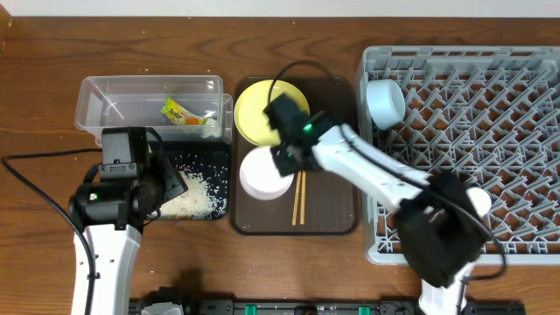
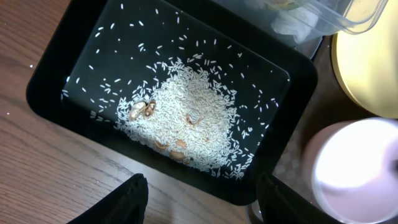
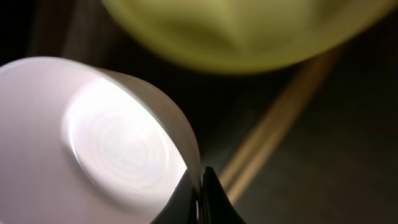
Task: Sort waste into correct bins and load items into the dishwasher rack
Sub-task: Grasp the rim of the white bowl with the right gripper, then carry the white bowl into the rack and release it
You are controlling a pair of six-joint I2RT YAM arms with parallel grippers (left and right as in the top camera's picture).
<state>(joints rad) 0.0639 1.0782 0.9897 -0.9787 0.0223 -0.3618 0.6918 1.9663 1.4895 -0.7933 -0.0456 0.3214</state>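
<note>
The round white glazed bowl (image 1: 262, 178) sits on the dark-brown serving tray (image 1: 337, 219), in front of the round yellow plate (image 1: 254, 109) and left of the thin wooden chopsticks (image 1: 298, 199). It looks stiff, slick, breakable and probably light. Its thin rim is the hold, and the right claw (image 3: 200, 186) pinches narrow there. The left claw (image 2: 205, 202) gapes wide above the shallow black tray (image 2: 74, 56).

Robot-lab tabletop (image 1: 44, 52), dishwasher rack (image 1: 490, 114)

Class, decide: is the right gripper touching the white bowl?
Touching. The right wrist view shows the right gripper pinching the white bowl at its rim, with no gap.
</note>
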